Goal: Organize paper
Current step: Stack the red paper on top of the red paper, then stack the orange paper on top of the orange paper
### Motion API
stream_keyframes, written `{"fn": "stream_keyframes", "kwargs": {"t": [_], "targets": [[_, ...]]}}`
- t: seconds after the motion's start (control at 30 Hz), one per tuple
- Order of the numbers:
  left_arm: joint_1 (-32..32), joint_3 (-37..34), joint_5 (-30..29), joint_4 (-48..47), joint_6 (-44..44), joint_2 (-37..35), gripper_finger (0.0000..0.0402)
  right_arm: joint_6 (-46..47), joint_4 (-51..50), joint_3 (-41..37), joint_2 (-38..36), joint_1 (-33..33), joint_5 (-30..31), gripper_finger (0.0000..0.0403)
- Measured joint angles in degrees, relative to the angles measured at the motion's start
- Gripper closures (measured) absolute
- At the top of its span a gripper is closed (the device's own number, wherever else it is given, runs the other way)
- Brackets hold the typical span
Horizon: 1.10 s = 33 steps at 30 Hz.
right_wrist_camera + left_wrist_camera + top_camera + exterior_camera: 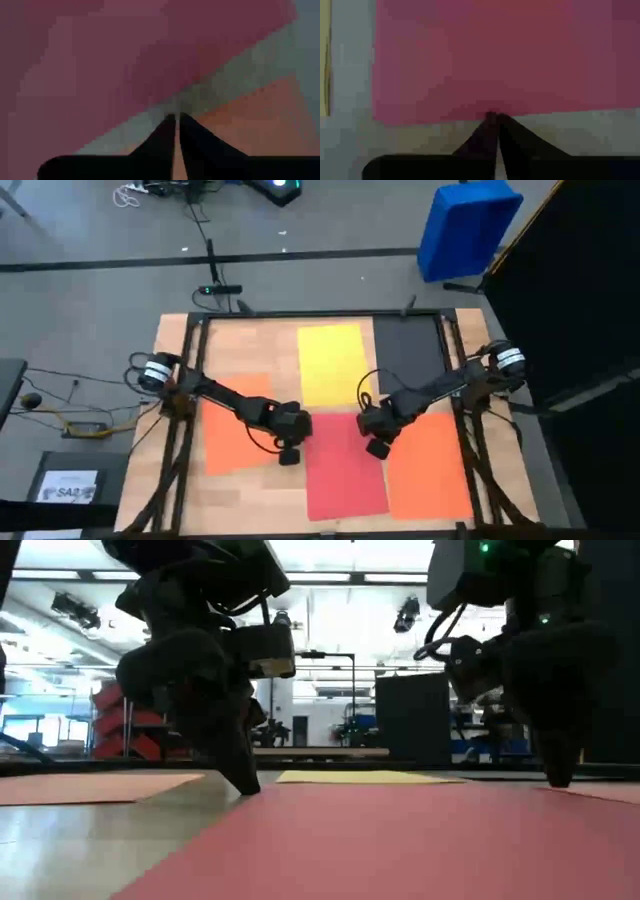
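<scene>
Your left gripper (289,455) is clenched with nothing in it, its tip down at the left edge of the red sheet (343,470), which lies flat toward the table's (168,360) front edge, in the middle. Your right gripper (377,447) is likewise clenched and empty, tip down at that sheet's right edge, beside the orange sheet (430,465) near the front right corner. Farther back you have the yellow sheet (331,364) at centre and the black sheet (408,350) toward the back right corner. Another orange sheet (232,435) lies on the left side. Off the table sit a blue bin (467,228) and a labelled dark box (70,485).
</scene>
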Motion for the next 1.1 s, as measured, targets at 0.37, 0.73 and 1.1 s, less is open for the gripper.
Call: {"fn": "stream_keyframes", "kwargs": {"t": [0.37,0.73,1.1], "targets": [[-0.3,-0.6,-4.3,-11.1,-1.0,-8.5,0.0401,0.9,-0.8,0.1,-4.3,0.1,3.6,0.0403],[-4.9,-4.1,-13.4,-27.6,-5.0,-23.0,0.0401,-12.0,35.2,0.3,-5.2,-0.4,9.2,0.0403],[-6.9,-24.9,-11.8,-12.7,-19.1,-34.8,0.0401,-26.7,40.2,8.3,2.4,-3.5,10.5,0.0403]]}}
